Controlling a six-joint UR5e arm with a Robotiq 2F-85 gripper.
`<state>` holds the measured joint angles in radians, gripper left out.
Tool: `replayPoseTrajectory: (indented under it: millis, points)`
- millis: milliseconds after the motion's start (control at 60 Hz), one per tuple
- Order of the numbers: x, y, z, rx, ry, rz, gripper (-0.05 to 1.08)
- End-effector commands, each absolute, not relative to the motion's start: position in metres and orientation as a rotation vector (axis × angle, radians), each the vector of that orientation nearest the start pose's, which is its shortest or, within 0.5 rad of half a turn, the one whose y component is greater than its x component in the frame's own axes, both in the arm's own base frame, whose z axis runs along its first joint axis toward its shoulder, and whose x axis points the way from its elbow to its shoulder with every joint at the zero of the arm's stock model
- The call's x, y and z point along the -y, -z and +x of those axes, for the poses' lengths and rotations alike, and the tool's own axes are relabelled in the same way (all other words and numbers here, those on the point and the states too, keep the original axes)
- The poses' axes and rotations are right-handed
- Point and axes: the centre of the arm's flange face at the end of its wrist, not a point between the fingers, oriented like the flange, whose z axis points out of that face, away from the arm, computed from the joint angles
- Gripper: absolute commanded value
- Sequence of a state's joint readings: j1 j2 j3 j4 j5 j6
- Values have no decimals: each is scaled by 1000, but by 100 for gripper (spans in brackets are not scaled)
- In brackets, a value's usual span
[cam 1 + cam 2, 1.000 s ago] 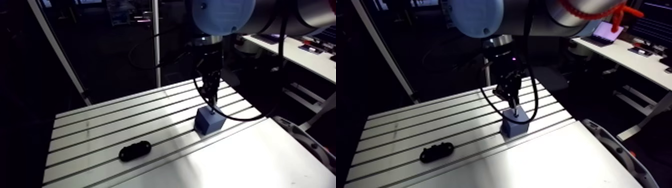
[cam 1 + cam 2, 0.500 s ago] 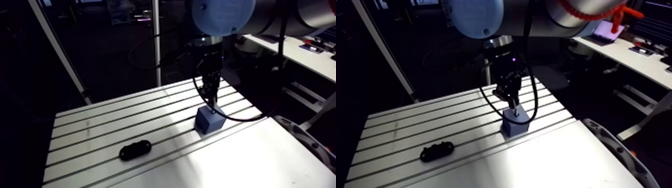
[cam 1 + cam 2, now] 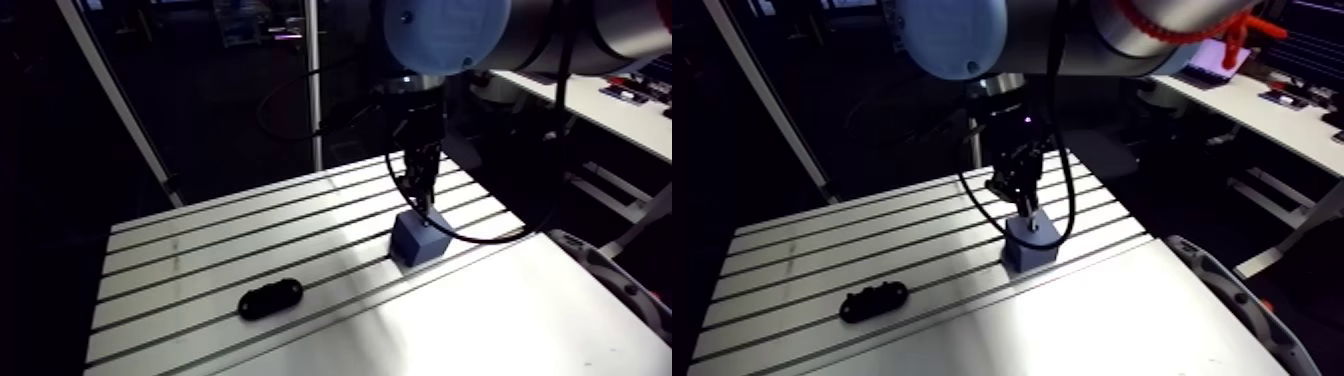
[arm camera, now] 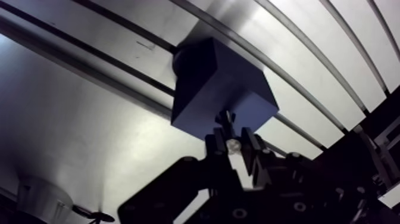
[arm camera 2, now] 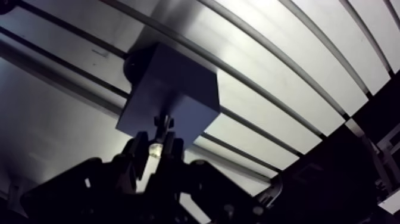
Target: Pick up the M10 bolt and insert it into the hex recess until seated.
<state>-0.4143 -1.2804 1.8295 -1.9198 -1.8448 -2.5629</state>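
- Two fingers (image 4: 215, 146) of the gripper (image 4: 233, 138) pinch the M10 bolt (image 4: 231, 145) in a narrow grip, with its silvery end between them.
- Bolt tip points down at the blue block (image 4: 217, 89); whether they touch cannot be told.
- One black object (image 3: 270, 298) lies well apart on the slotted table (image 3: 200, 250).

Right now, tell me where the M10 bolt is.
In the wrist view, the M10 bolt is clamped in the gripper, its tip pointing at the blue block directly beneath.

A block (image 3: 418, 238) sits right on the bench (image 3: 190, 262), a small part (image 3: 270, 298) nearer and left; the end effector (image 4: 232, 144) holds a bolt (image 4: 225, 119) above the block.
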Motion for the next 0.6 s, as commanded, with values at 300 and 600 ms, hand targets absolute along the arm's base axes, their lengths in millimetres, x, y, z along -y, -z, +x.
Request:
replayPoseTrajectory:
  millis: [300,600]
  points:
    - [-117,-245,-532,-2677,-106,-840,108]
    - [-117,-244,-531,-2674,-102,-842,108]
